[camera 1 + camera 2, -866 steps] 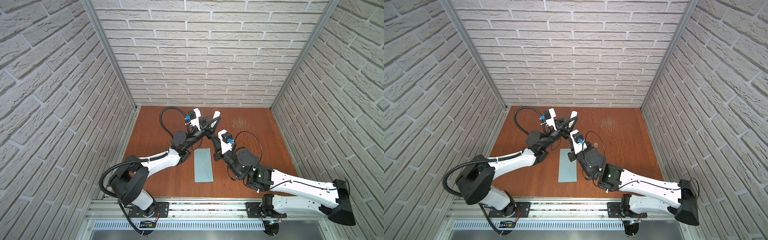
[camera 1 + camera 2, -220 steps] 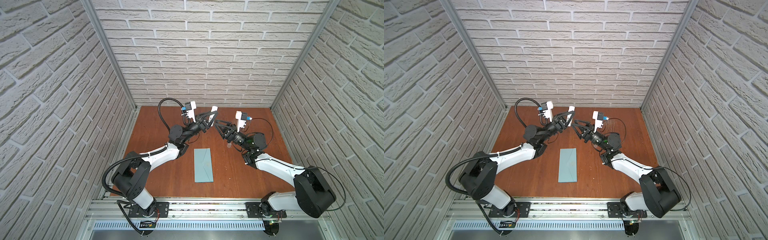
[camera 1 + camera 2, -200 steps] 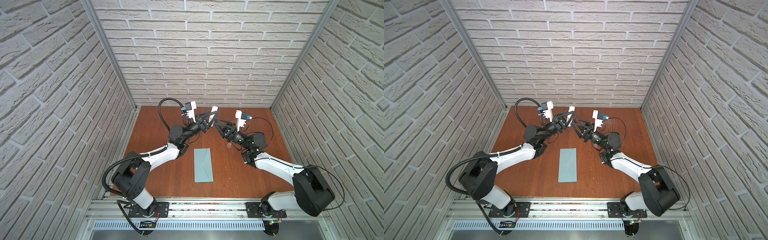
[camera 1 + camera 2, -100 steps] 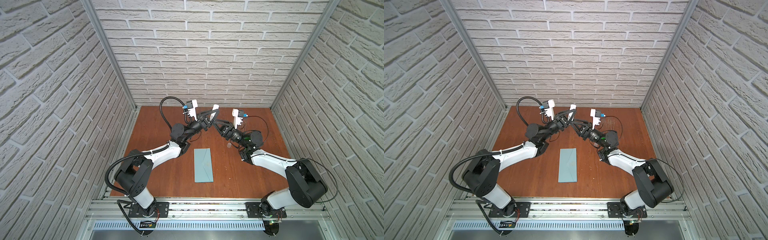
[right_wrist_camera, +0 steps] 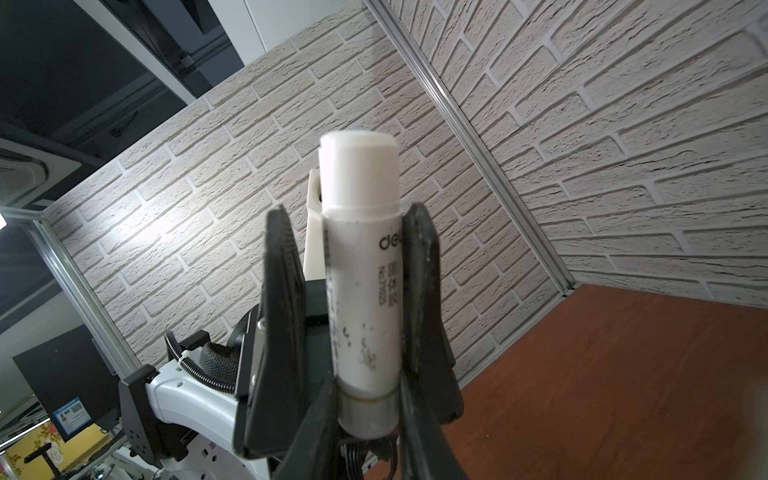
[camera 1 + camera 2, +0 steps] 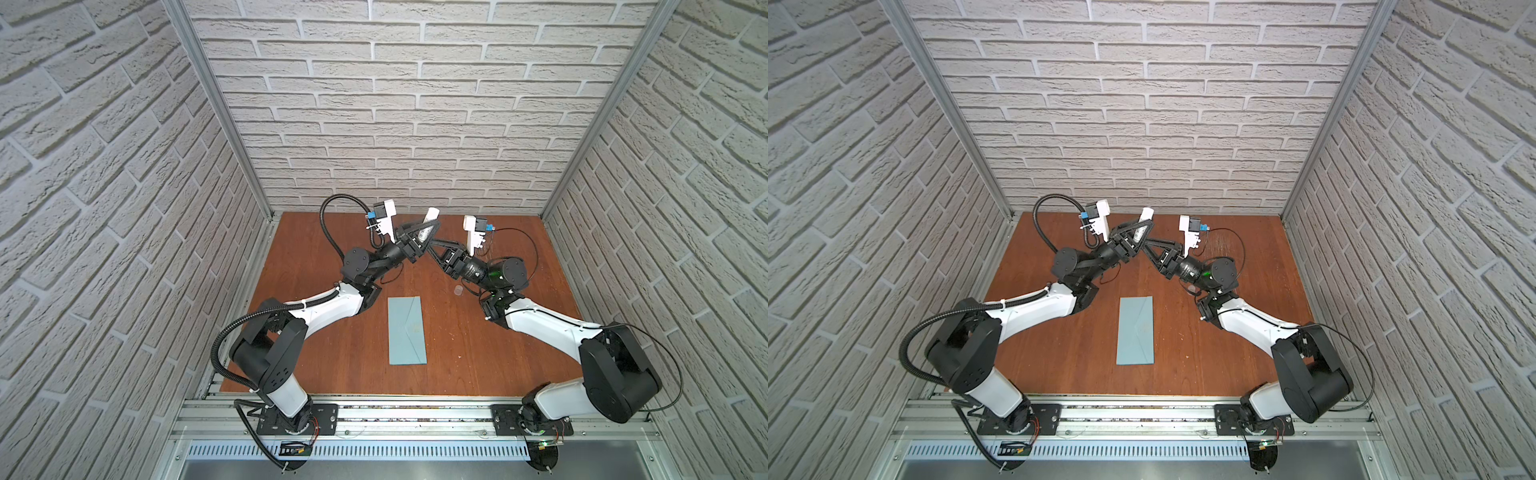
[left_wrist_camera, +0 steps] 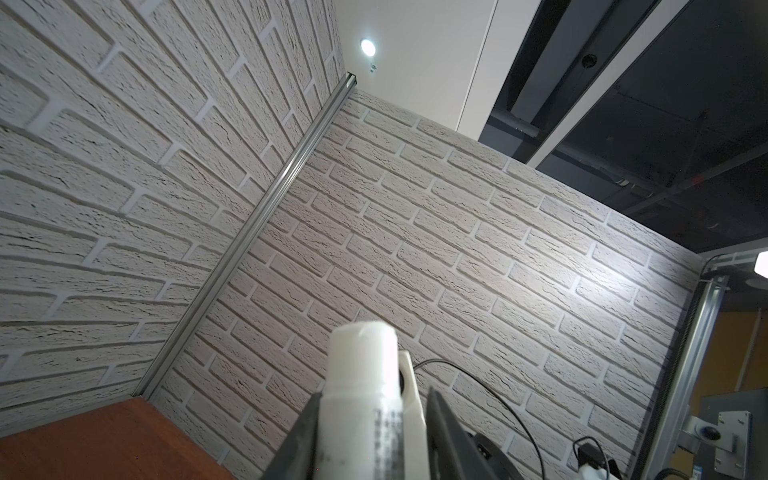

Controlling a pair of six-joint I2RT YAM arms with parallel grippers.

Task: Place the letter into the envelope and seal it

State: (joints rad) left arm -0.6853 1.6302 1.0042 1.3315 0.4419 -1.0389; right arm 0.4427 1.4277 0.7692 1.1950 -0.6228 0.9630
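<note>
Compared with a few seconds ago, my right arm is no longer down beside the envelope (image 6: 407,330); it now reaches up at the back of the counter (image 6: 332,365) to meet my left. Over the last second my right hand (image 6: 430,245) draws in while my left hand (image 6: 426,232) eases apart.

Both hands meet, raised, on a white glue stick (image 6: 430,218). In the right wrist view my right hand's fingers (image 5: 419,432) close on the base of the stick (image 5: 361,299). My left hand stands partly open around the stick's body: in the left wrist view one finger (image 7: 305,432) lies against the stick (image 7: 361,374), and the other stands off with a gap.

In both top views the envelope (image 6: 1136,330) lies flat in the middle of the counter, its flap folded down. It sits between my two arms, well apart from both hands, nearer the front.
</note>
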